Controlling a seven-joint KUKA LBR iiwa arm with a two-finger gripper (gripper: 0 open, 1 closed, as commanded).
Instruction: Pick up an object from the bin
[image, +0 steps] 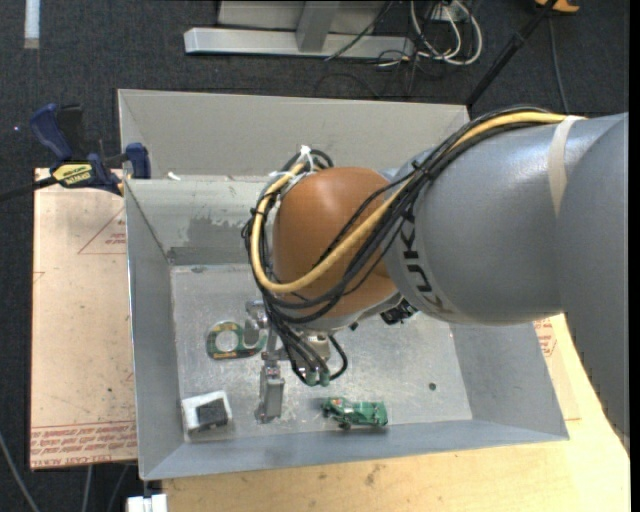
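Pincer (268, 392) hangs low over the bin (150, 300) floor, open or closed impossible to tell; a ring (224, 341) lies just up-left, a box (207, 412) lower left, a green toy vehicle right.

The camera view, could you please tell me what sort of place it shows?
Probably a robotics lab set up for bin-picking trials: a grey metal bin holding a small green toy and other oddments, a large grey robot arm reaching into it, and dark carpet with loose cables behind.
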